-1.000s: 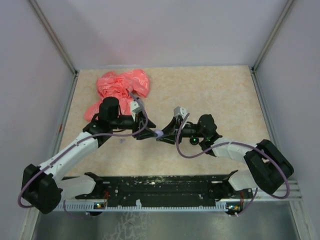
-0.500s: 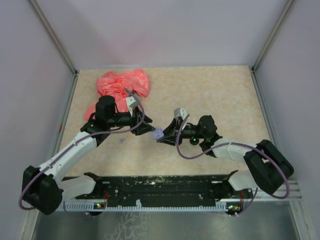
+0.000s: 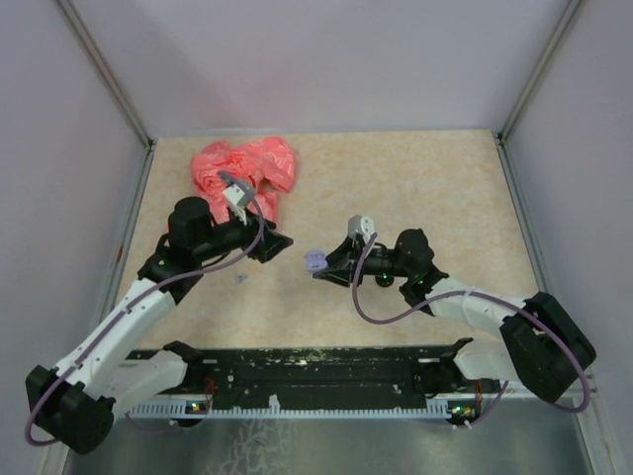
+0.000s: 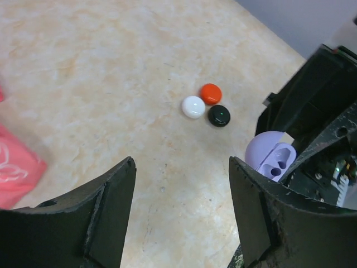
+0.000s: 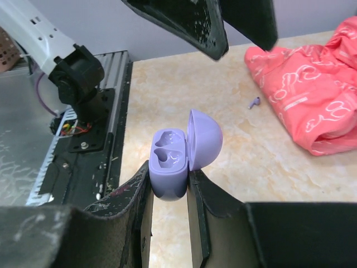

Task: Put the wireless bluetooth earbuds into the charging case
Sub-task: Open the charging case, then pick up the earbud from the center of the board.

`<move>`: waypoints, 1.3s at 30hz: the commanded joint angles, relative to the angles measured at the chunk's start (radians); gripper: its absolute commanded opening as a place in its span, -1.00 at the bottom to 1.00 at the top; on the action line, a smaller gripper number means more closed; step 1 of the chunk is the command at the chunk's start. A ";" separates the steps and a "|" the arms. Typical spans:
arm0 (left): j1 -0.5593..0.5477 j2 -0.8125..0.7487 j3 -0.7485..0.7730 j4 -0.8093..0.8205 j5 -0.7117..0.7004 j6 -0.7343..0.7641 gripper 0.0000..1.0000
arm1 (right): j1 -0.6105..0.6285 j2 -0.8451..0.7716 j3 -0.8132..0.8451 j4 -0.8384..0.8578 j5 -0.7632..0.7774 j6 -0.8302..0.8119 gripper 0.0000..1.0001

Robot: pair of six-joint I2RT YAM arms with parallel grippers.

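At the near edge of the pale speckled table (image 3: 435, 188), two white-and-black arms rise from a black base rail (image 3: 326, 368) and reach inward toward each other. The right gripper (image 3: 326, 265) is closed on a small pale purple plastic charging case (image 5: 167, 164), pinching its lower half between both fingers (image 5: 136, 209). The right wrist view shows the case held above the table, its domed lid (image 5: 204, 138) swung open to one side and its two moulded wells exposed.

A tiny pale purple stemmed earbud (image 3: 240, 280) lies on the table to the left of the case, well apart from it and close to the left arm. In the right wrist view it sits just short of a crumpled pink plastic bag (image 3: 242, 166).

A little farther in, the left gripper (image 4: 181, 167) faces the case across a small gap. Its jaws are spread wide and grip nothing; only table surface shows between its fingers (image 4: 111, 212).

In the left wrist view, three small round discs lie close together on the table past those fingertips: a white disc (image 4: 193, 106), a red disc (image 4: 211, 94) and a black disc (image 4: 219, 115). The open case shows at the right of that view.

Farthest back, the pink bag rests at the far left of the table, behind the left arm's wrist.
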 commanded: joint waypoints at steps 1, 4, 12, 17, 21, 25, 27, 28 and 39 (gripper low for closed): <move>0.005 -0.084 -0.018 -0.161 -0.333 -0.157 0.46 | 0.005 -0.080 -0.023 -0.057 0.079 -0.084 -1.00; 0.005 -0.095 -0.030 -0.278 -0.467 -0.263 0.46 | 0.006 -0.108 -0.050 -0.064 0.109 -0.092 -1.00; 0.005 -0.057 -0.125 -0.372 -0.651 -0.459 0.39 | 0.006 -0.085 -0.082 -0.003 0.136 -0.079 -1.00; 0.006 -0.003 -0.196 -0.302 -0.806 -0.500 0.33 | 0.006 -0.076 -0.102 0.026 0.146 -0.068 -1.00; 0.012 0.075 -0.219 -0.204 -0.837 -0.492 0.31 | 0.006 -0.069 -0.105 0.035 0.145 -0.063 -1.00; 0.020 0.171 -0.190 -0.113 -0.827 -0.434 0.27 | 0.007 -0.052 -0.104 0.052 0.138 -0.053 -1.00; 0.027 0.228 -0.166 -0.101 -0.809 -0.428 0.26 | 0.006 -0.045 -0.105 0.060 0.136 -0.049 -1.00; 0.028 0.257 -0.154 -0.101 -0.801 -0.424 0.26 | 0.006 -0.044 -0.106 0.060 0.137 -0.049 -1.00; 0.030 0.413 -0.109 -0.185 -0.716 -0.432 0.24 | 0.006 -0.041 -0.105 0.056 0.142 -0.052 -1.00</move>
